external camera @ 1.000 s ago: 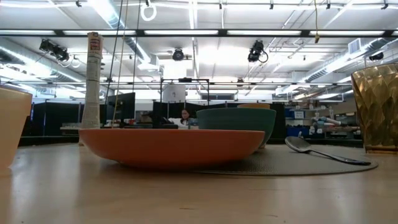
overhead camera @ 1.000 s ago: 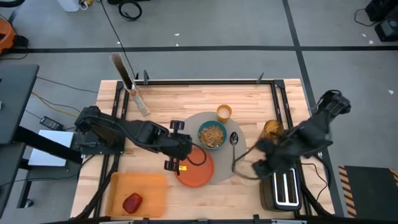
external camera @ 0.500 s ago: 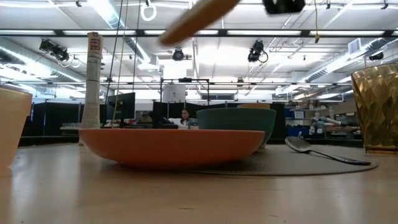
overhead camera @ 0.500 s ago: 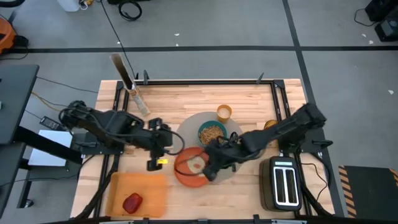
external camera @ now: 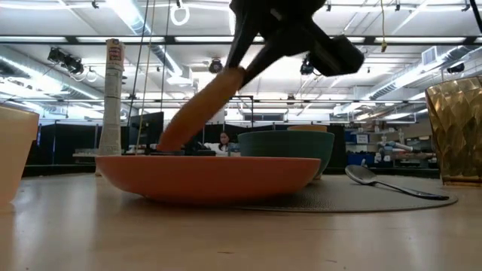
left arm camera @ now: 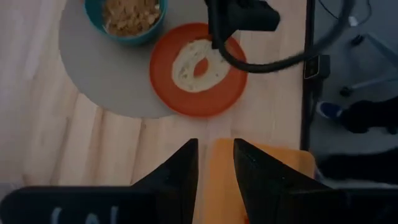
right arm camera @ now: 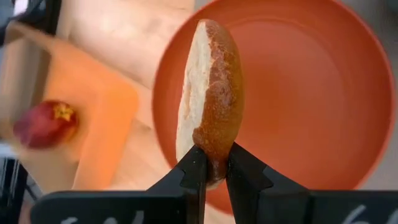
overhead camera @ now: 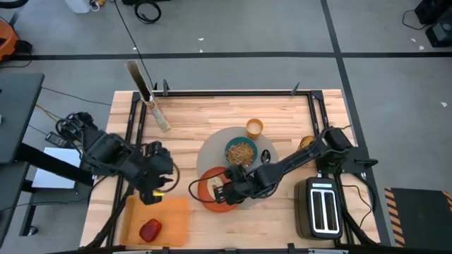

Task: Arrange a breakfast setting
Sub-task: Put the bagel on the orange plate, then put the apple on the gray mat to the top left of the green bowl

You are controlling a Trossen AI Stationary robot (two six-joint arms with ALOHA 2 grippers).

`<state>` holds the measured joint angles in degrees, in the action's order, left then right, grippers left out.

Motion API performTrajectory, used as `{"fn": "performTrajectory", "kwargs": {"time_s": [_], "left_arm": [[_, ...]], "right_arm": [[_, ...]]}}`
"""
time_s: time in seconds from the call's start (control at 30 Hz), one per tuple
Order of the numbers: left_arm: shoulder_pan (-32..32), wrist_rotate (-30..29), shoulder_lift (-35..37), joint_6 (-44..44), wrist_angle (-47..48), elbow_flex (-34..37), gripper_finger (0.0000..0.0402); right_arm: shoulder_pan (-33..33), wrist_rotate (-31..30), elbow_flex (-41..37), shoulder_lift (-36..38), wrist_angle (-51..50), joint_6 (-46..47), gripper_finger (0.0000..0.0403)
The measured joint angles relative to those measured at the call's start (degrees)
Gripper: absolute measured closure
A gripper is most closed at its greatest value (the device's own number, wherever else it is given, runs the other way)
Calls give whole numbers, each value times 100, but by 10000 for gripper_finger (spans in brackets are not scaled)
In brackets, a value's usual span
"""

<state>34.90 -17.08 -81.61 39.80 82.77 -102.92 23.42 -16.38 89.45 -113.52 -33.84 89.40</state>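
My right gripper (overhead camera: 226, 189) is shut on the bagel half (overhead camera: 215, 186) over the orange plate (overhead camera: 212, 203), which lies half on the round grey mat (overhead camera: 212, 149). On the mat stand the teal bowl (overhead camera: 241, 152) of cereal, the small yellow cup (overhead camera: 254, 128) and the metal spoon (overhead camera: 265, 156). The red apple (overhead camera: 150, 230) lies on an orange board (overhead camera: 169, 212) at the near left. My left gripper (overhead camera: 161, 187) is open and empty above the board's far edge, left of the plate. My right gripper pinches the bagel half's crust edge (right arm camera: 214, 155) between its two fingers (right arm camera: 194, 171). The fingers slant down from above and from the table's right. The bagel half hangs tilted, its lower end (external camera: 169, 139) down behind the plate's rim; whether it touches the plate I cannot tell.
The black-and-silver toaster (overhead camera: 321, 206) stands at the near right, an amber glass (overhead camera: 306, 144) beyond it. The tall cream tube (overhead camera: 147, 95) stands at the far left. Bare wood lies between the tube and the mat.
My right gripper has gone from beside the toaster toward the table's left, over the plate, with the bagel half. It has then gone down, and the bagel half's lower end now dips into the plate. My left gripper has drawn back from the plate's left rim toward the table's left edge.
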Motion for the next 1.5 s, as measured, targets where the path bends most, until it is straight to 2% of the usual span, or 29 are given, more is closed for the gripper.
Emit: {"fn": "performTrajectory", "kwargs": {"time_s": [0.2, 0.3, 0.5, 0.7, 0.8, 1.03, 1.2, 1.33, 1.5], "left_arm": [[256, -694, 126, -774, 201, 0, 292], [301, -709, 218, -1056, 245, 1, 292], [682, -705, 461, -1631, 285, 1, 292], [914, -754, 646, -1593, 265, 1, 292], [1057, -1017, 667, -1356, 245, 9, 292], [1226, -1816, 674, -995, 230, 18, 291], [1300, -2171, 670, -270, 202, 20, 291], [1338, -2046, 668, 526, 269, 20, 289], [1584, -1222, 591, 1725, 562, 22, 244]], "right_arm": [[55, -44, 0, -146, -123, 654, 350], [45, -74, -9, -217, -235, 1128, 350], [29, -145, 2, -255, -65, 1467, 350], [30, 248, 0, -262, -83, 1605, 337], [-15, 466, 2, -262, -217, 1605, 324], [-193, 530, 2, -262, -482, 1207, 278], [-341, 596, 2, -262, -595, 644, 246], [-384, 447, 88, -68, -818, 81, 232], [-254, -196, 430, 395, -1221, -640, 232]]}}
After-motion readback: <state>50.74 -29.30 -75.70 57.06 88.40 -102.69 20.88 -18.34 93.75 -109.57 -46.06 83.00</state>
